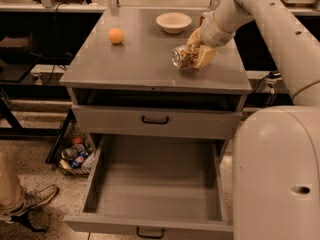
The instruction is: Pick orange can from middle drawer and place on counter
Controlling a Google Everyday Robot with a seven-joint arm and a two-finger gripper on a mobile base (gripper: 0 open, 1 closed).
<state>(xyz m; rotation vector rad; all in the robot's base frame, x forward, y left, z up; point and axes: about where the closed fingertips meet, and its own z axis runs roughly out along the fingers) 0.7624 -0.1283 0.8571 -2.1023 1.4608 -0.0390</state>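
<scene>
We look steeply down from close in front of the cabinet. The counter fills the upper frame, the open middle drawer the lower; the gripper grips the orange can upper right.

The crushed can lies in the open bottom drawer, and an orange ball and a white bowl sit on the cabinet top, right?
No. The camera view shows the crushed can in the gripper at the cabinet top; the drawer is open, ball and bowl as stated.
</scene>
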